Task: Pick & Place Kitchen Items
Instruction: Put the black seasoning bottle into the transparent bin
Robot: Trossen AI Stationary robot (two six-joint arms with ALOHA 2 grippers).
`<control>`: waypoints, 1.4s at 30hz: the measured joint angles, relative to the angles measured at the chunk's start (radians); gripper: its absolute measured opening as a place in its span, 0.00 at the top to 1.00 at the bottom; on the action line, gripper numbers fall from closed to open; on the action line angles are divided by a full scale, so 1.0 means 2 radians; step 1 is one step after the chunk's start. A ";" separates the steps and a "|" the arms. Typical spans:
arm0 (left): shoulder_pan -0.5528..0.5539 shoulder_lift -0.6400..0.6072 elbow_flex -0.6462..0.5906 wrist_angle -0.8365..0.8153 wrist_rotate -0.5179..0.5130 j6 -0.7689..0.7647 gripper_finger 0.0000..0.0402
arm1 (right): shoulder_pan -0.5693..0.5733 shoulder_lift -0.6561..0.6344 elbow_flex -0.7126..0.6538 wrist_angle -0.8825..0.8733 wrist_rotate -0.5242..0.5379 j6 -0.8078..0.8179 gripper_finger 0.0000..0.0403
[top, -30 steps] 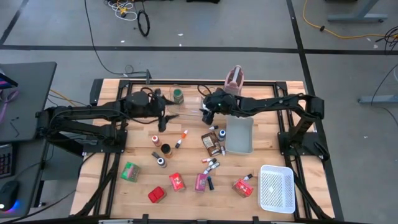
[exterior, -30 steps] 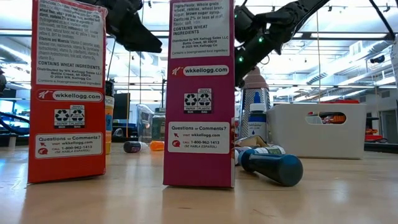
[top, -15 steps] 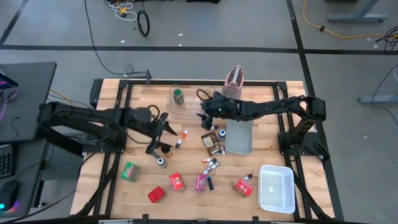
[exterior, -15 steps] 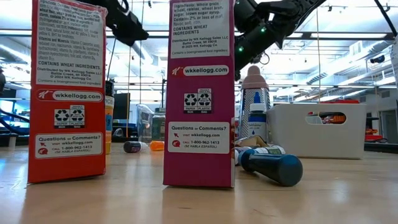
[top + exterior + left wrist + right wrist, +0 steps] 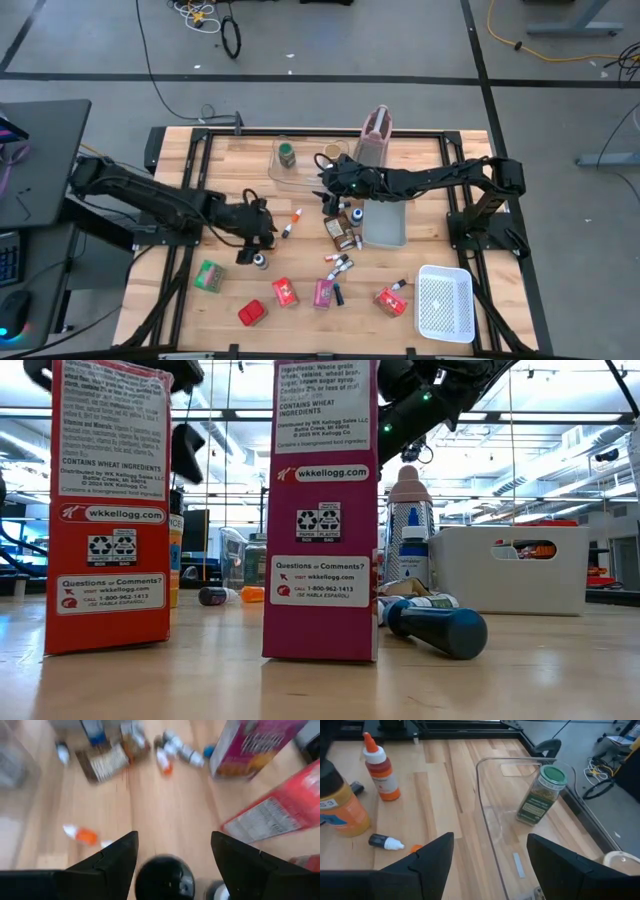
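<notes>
Kitchen items lie scattered on the wooden table: red packets (image 5: 285,292), a pink packet (image 5: 323,292), a green packet (image 5: 210,275), small bottles (image 5: 340,265) and an orange-capped bottle (image 5: 291,222). My left gripper (image 5: 264,230) is open and slants down over a dark-lidded jar (image 5: 165,879), which shows between its fingers, apart from both. My right gripper (image 5: 328,190) hangs open above the table beside the clear bin (image 5: 492,827). A green-lidded jar (image 5: 542,792) stands upright on the bin's floor.
A grey tray (image 5: 386,222) lies right of centre, a pinkish jug (image 5: 377,125) stands at the far edge and a white mesh basket (image 5: 444,303) sits at the near right. In the low view, a red box (image 5: 110,500) and a pink box (image 5: 325,510) stand upright close by.
My left gripper has swung from beside the clear bin toward the table's near edge, sinking and tipping further down, and now stands over the jars left of centre. My right gripper has drifted slightly toward the near edge. No item has moved.
</notes>
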 joint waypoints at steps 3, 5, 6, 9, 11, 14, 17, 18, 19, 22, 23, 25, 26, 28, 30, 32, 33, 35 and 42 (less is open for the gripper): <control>-0.008 0.024 0.000 -0.007 -0.017 0.008 0.35 | 0.001 0.000 0.000 -0.002 0.000 0.000 0.35; -0.010 0.035 0.000 -0.013 -0.034 0.008 0.35 | 0.001 0.000 0.000 -0.003 0.000 0.000 0.35; -0.010 0.038 0.000 -0.021 -0.042 0.008 0.35 | 0.001 0.000 0.000 -0.003 0.000 0.000 0.35; -0.010 0.041 0.000 -0.032 -0.060 0.007 0.35 | 0.001 0.000 0.000 -0.003 0.000 0.000 0.35; -0.010 0.041 0.000 -0.040 -0.068 0.007 0.35 | 0.001 0.000 0.000 -0.002 0.000 0.000 0.35; -0.010 0.041 0.000 -0.050 -0.073 0.007 0.35 | 0.001 0.000 0.000 -0.001 0.000 0.000 0.35; -0.010 0.041 0.000 -0.057 -0.072 0.007 0.35 | 0.001 0.000 0.000 0.000 0.000 0.000 0.35; -0.010 0.041 0.000 -0.059 -0.072 0.007 0.35 | 0.001 0.000 0.000 0.000 0.000 0.000 0.35; -0.010 0.041 0.000 -0.061 -0.072 0.007 0.35 | 0.001 0.000 0.000 0.000 0.000 0.000 0.35; -0.010 0.041 0.000 -0.059 -0.072 0.006 0.39 | 0.001 0.000 0.000 0.001 0.000 0.000 0.35; -0.010 0.041 0.000 -0.058 -0.071 0.002 0.41 | 0.001 0.000 0.000 0.001 0.000 0.000 0.35; -0.010 0.040 0.000 -0.055 -0.071 -0.003 0.46 | 0.001 0.000 0.000 0.002 0.000 0.000 0.35; -0.010 0.041 0.000 -0.054 -0.071 -0.003 0.46 | 0.001 0.000 0.000 0.002 0.000 0.000 0.35; -0.010 0.041 0.000 -0.049 -0.072 -0.003 0.46 | 0.001 0.000 0.000 0.003 0.000 0.000 0.35; -0.010 0.039 0.003 -0.042 -0.074 -0.002 0.46 | 0.001 0.000 0.000 0.003 0.000 0.000 0.35; -0.008 0.037 0.016 -0.043 -0.073 -0.002 0.46 | 0.001 0.000 0.000 0.003 0.000 0.000 0.35; -0.007 0.037 0.024 -0.041 -0.073 -0.002 0.46 | 0.001 0.000 0.000 0.003 0.000 0.000 0.35; -0.001 0.037 0.043 -0.046 -0.069 0.014 0.44 | 0.001 0.000 0.000 0.004 0.000 0.000 0.35; 0.048 0.037 0.107 -0.049 -0.044 0.154 0.45 | 0.001 0.000 0.000 0.011 0.000 0.024 0.35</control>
